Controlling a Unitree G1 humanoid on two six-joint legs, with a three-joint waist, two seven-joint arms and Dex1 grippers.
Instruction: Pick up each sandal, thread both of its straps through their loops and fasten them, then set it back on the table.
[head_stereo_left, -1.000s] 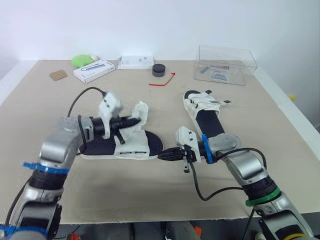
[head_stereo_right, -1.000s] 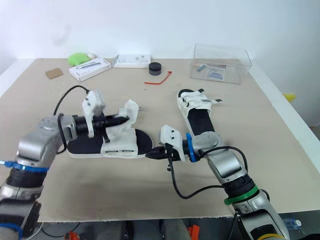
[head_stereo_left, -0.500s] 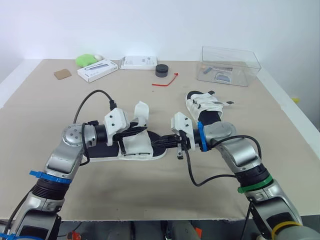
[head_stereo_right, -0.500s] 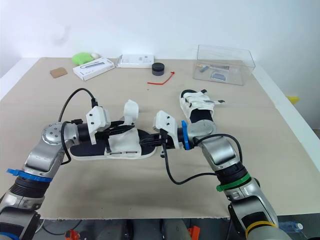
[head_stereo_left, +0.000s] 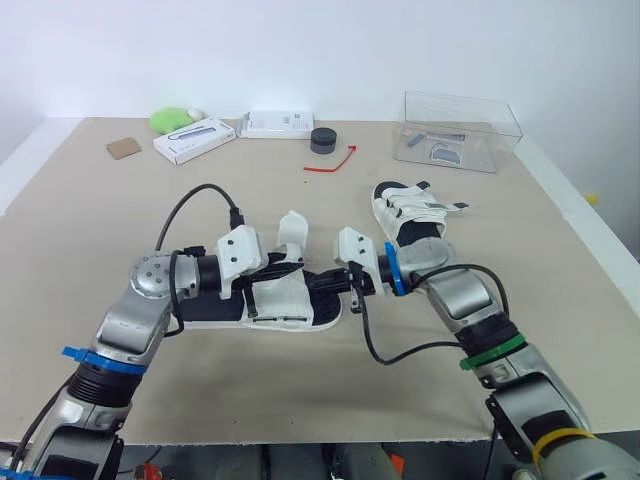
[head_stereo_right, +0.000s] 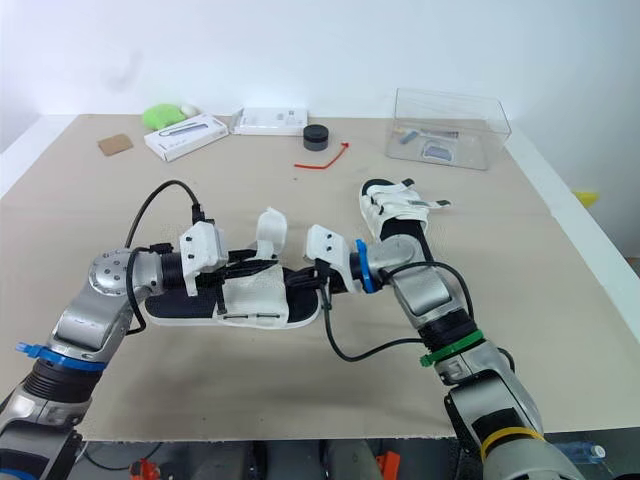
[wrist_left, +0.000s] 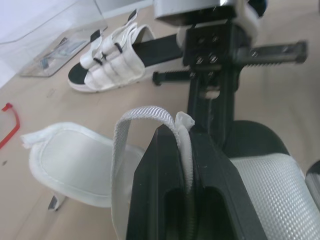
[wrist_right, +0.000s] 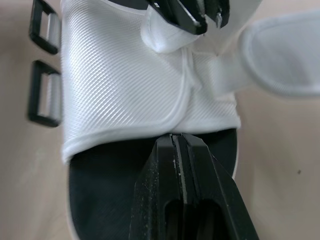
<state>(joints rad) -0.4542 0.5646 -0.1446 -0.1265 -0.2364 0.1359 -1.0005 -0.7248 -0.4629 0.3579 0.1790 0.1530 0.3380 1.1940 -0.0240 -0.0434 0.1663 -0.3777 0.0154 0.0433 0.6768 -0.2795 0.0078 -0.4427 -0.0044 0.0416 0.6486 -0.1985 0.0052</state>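
From the wrists we see the left tool (wrist_left: 182, 137) pinching a white strap (wrist_left: 145, 112), the right tool (wrist_right: 178, 142) closed empty above the sandal (wrist_right: 125, 85).

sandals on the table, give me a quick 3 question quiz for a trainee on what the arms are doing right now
1. True or false: the left gripper has its fingers pinched on a white strap of the near sandal.
2. Pick one. The second sandal is: A) lying on the table beyond the right gripper; B) stacked on the near sandal; C) held in the left gripper.
3. One word: are the right gripper's fingers open or shut?

Key: 1 true; 2 A; 3 shut.
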